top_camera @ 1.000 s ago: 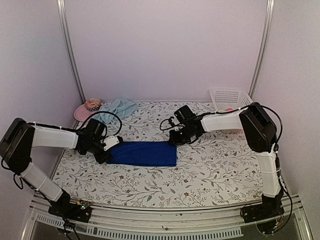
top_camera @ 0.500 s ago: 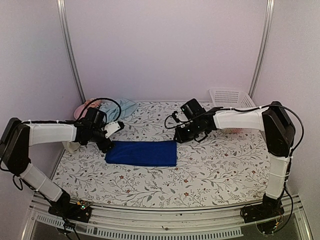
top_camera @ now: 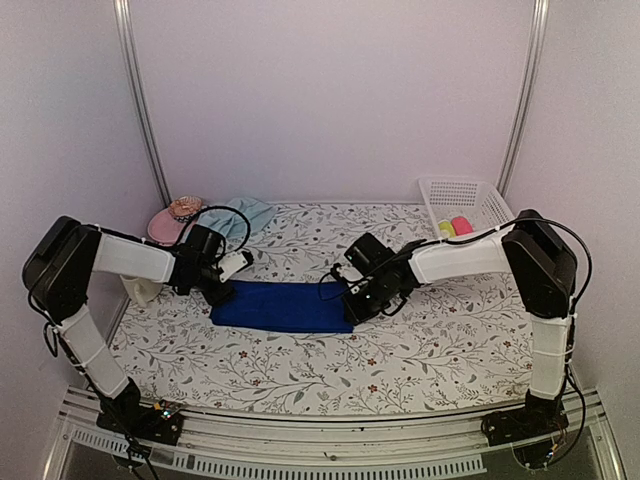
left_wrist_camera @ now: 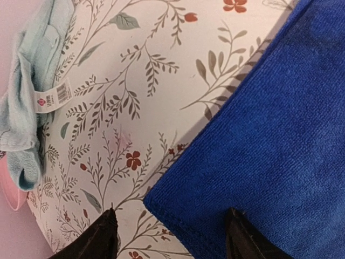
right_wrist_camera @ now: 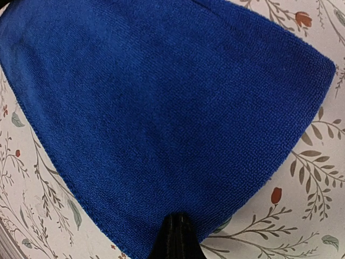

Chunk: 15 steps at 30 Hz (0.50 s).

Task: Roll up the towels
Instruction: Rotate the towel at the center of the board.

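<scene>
- Top external view: you see the royal blue cloth towel (top_camera: 283, 306) lying flat as a long band in the middle of the floral-printed table cover (top_camera: 430, 345), between the two arms.
- The left gripper (top_camera: 222, 291) is at the left end of this towel. In your left wrist view its fingers (left_wrist_camera: 105, 240) stand wide apart, and a corner of the towel lies between them, not pinched.
- The right gripper (top_camera: 352, 300) is at the right end. In your right wrist view its fingers (right_wrist_camera: 175, 237) are pressed together into one dark tip at the hem of the towel. You cannot tell if cloth is caught between them.
- The pale aqua cloth towel (top_camera: 243, 213) lies crumpled at the back left, just beside the pink plate with a patterned bowl on it and well apart from the blue one.
- The white plastic basket (top_camera: 470, 195) stands at the back right.
</scene>
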### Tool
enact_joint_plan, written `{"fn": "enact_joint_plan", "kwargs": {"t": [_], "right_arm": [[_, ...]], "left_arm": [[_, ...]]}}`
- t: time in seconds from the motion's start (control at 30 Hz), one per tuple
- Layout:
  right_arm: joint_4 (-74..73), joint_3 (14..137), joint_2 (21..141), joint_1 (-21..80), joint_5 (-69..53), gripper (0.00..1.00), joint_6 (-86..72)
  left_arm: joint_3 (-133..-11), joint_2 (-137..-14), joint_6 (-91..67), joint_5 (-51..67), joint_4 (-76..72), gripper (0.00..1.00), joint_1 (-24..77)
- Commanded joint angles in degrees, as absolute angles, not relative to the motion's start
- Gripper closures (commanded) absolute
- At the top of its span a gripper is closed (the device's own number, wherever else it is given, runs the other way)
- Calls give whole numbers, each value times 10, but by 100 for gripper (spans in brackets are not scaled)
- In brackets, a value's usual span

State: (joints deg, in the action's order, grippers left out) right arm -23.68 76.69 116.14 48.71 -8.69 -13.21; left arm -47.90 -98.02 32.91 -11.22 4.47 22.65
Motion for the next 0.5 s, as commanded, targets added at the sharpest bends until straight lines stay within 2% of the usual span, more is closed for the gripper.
{"fn": "enact_joint_plan", "kwargs": {"t": [0.0, 0.17, 0.27, 0.37, 0.47], "right_arm": [[-259, 755, 1183, 504, -93, 97, -132], [-279, 756, 1178, 530, -85, 97, -142], [-291, 761, 1169, 550, -84, 96, -146], [-311, 778, 1165, 573, -77, 96, -154], [-333, 795, 1169, 597, -71, 93, -161]], "left_arm": [[-480, -1007, 325, -139, 17, 32, 221], [-474, -1009, 330, -132, 13, 31, 221], [-466, -986, 336, -120, 11, 22, 221], [-464, -955, 337, -113, 14, 17, 220], [-465, -918, 339, -108, 18, 3, 218]]}}
